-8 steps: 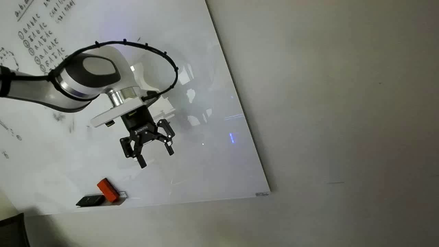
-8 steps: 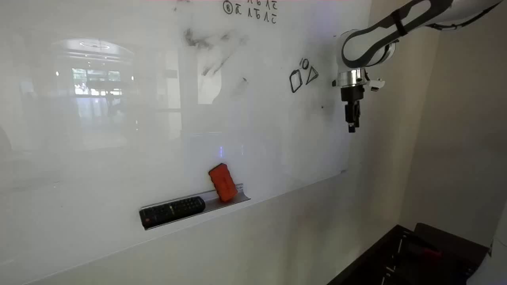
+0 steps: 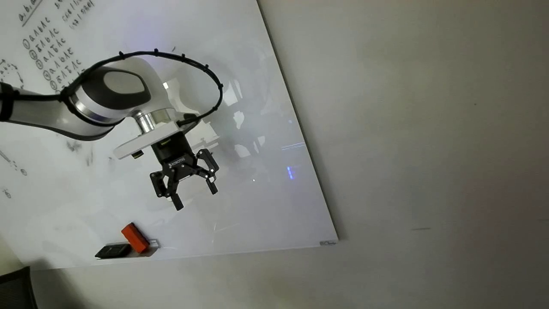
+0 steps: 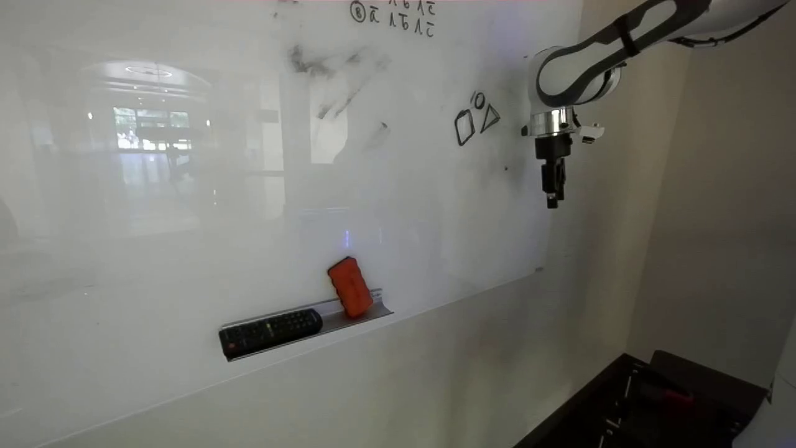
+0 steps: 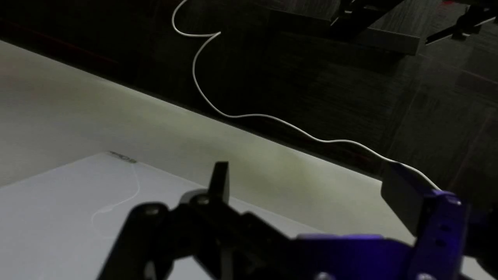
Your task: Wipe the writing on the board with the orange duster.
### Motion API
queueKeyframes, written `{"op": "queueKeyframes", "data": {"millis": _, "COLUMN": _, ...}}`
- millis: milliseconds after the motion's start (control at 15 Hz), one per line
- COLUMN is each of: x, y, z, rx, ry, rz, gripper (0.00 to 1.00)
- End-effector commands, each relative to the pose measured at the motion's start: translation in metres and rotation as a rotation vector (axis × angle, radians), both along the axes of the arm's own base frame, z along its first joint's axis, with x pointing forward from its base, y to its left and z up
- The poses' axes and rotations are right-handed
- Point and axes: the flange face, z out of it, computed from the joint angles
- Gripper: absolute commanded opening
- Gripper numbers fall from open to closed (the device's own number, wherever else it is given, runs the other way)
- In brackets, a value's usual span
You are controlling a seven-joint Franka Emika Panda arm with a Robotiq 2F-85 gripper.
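The pincer (image 3: 197,200) was spread wide with nothing gripped, and the duster (image 4: 351,287) was seen down-left of it in both exterior views, long axis tilted, in the tray (image 4: 333,317) by the lower edge of the board (image 4: 435,230).

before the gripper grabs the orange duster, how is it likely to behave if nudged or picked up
The orange duster looks like a solid block, so it will probably hold its shape when gripped. It stands tilted, lower end in the tray, so a sideways nudge might tip it. Its flat, blocky faces suggest sliding rather than rolling.
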Motion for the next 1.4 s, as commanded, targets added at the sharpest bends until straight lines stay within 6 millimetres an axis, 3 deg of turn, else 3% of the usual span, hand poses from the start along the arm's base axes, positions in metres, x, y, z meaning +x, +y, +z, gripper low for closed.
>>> {"op": "queueKeyframes", "data": {"millis": 0, "x": -0.001, "y": 0.004, "z": 0.003, "rx": 0.0, "ry": -0.01, "rz": 0.008, "gripper": 1.0}}
{"op": "queueKeyframes", "data": {"millis": 267, "x": -0.009, "y": 0.048, "z": 0.011, "rx": -0.015, "ry": -0.045, "rz": 0.074, "gripper": 1.0}}
{"op": "queueKeyframes", "data": {"millis": 667, "x": -0.052, "y": 0.119, "z": 0.023, "rx": -0.065, "ry": -0.069, "rz": 0.243, "gripper": 1.0}}
{"op": "queueKeyframes", "data": {"millis": 733, "x": -0.055, "y": 0.121, "z": 0.026, "rx": -0.101, "ry": -0.081, "rz": 0.262, "gripper": 1.0}}
{"op": "queueKeyframes", "data": {"millis": 800, "x": -0.036, "y": 0.115, "z": 0.021, "rx": -0.057, "ry": -0.044, "rz": 0.216, "gripper": 1.0}}
{"op": "queueKeyframes", "data": {"millis": 1000, "x": -0.051, "y": 0.123, "z": 0.027, "rx": -0.085, "ry": -0.062, "rz": 0.246, "gripper": 1.0}}
{"op": "queueKeyframes", "data": {"millis": 1133, "x": -0.049, "y": 0.126, "z": 0.027, "rx": -0.062, "ry": -0.072, "rz": 0.246, "gripper": 1.0}}
{"op": "queueKeyframes", "data": {"millis": 1333, "x": -0.042, "y": 0.163, "z": 0.026, "rx": 0.029, "ry": -0.137, "rz": 0.258, "gripper": 1.0}}
